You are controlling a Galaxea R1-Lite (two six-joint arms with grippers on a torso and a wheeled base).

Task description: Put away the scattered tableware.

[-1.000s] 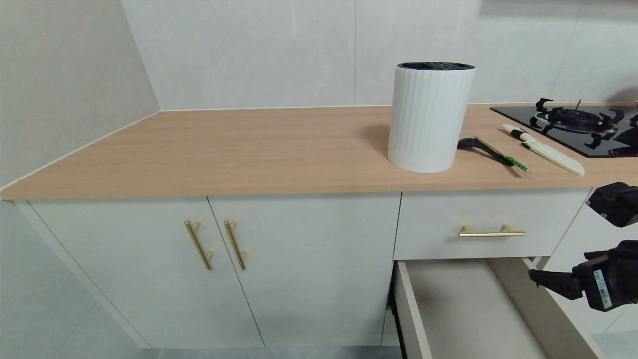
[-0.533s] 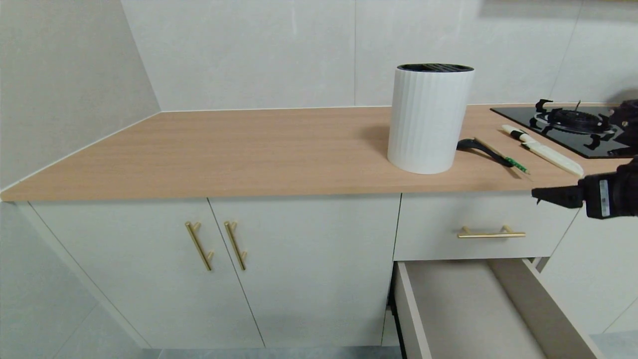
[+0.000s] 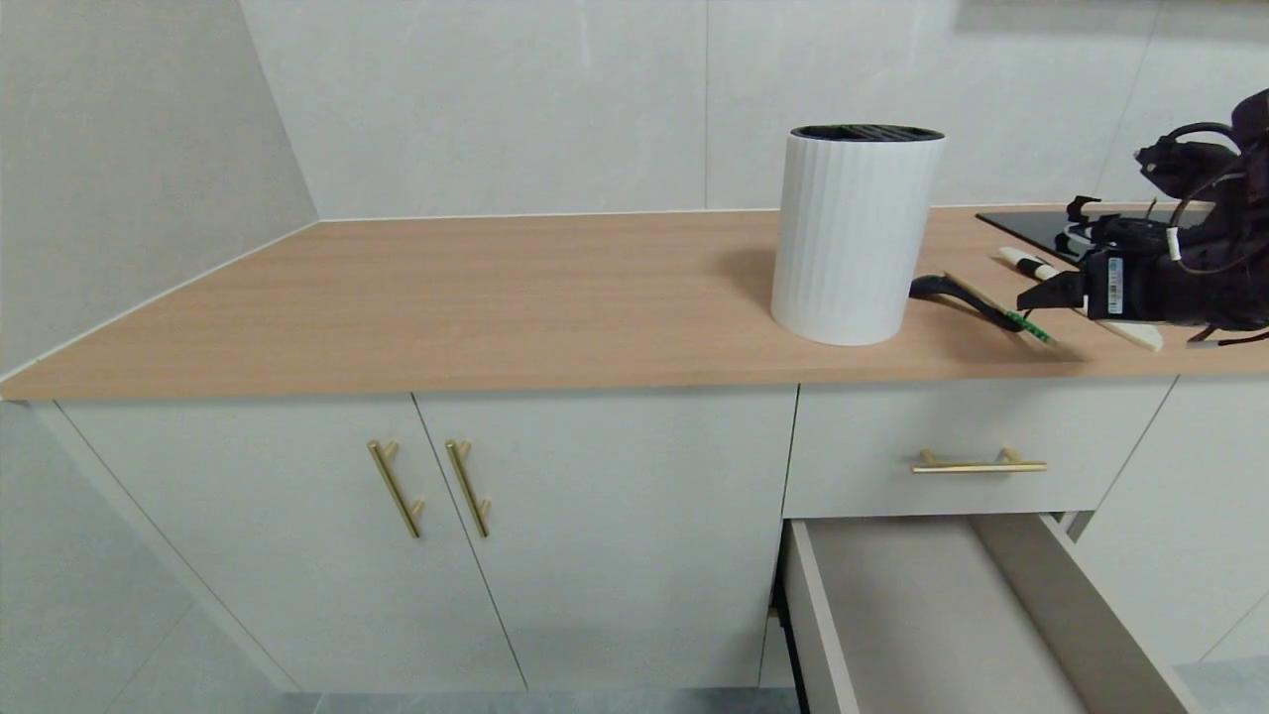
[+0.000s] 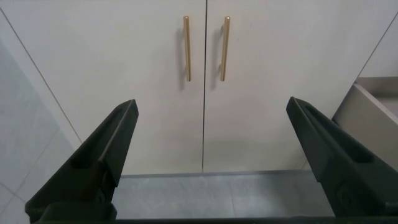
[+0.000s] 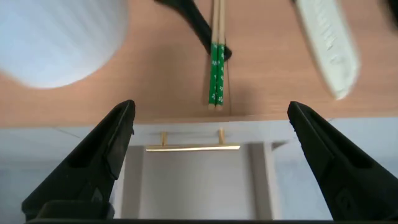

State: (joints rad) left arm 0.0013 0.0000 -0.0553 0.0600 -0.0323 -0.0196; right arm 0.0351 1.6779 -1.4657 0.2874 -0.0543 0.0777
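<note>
On the wooden countertop (image 3: 496,297), right of a white ribbed utensil holder (image 3: 851,238), lie a black spoon (image 3: 952,293), a pair of chopsticks with green ends (image 3: 1021,322) and a white knife (image 3: 1140,335). My right gripper (image 3: 1043,295) moves open just above the counter's front edge, in front of the chopsticks, with the knife off to the right. The right wrist view has the chopsticks (image 5: 216,68), spoon (image 5: 198,25), knife (image 5: 329,46) and holder (image 5: 56,43) beyond the open gripper (image 5: 211,109). My left gripper (image 4: 211,106) hangs open, low before the cabinet doors.
Under the counter the lower drawer (image 3: 823,625) is pulled open, with a shut drawer and its gold handle (image 3: 979,462) above it. Double cabinet doors with gold handles (image 3: 431,488) stand to the left. A black gas hob (image 3: 1031,223) sits at the counter's right end.
My right arm has risen from beside the open drawer to above the counter's front edge and is still moving, toward the chopsticks. The tableware has not moved.
</note>
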